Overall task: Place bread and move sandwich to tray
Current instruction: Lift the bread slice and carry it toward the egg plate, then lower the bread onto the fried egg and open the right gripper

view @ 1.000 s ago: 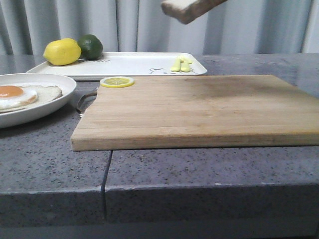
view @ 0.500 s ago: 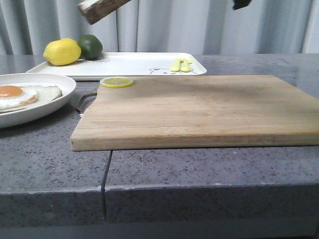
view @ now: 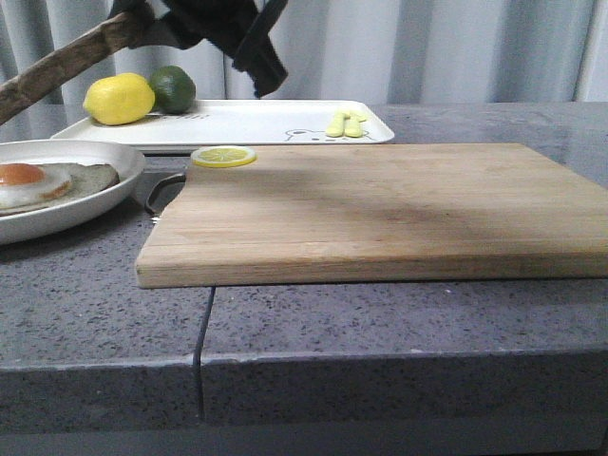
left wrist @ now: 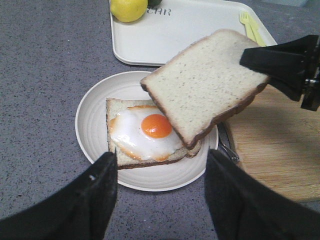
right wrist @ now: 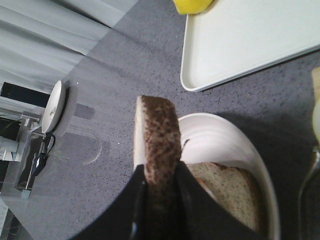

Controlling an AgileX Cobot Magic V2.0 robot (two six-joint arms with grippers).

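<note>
From the front, the right tool [view: 142, 28] holds the bread [view: 57, 68] tilted in the air above the plate [view: 95, 195] at the surface's left edge, with the tray [view: 247, 122] along the far edge. The left wrist view shows the left tool [left wrist: 160, 187] with fingers apart and empty, the bread hovering over the sandwich [left wrist: 145, 132], not touching it. The right wrist view shows the right tool's fingers [right wrist: 187, 200] clamped on the bread's crust edge.

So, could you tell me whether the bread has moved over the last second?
Yes. The bread, shut in the right gripper, has travelled left and lower against the tray; it now hangs tilted above the plate.
</note>
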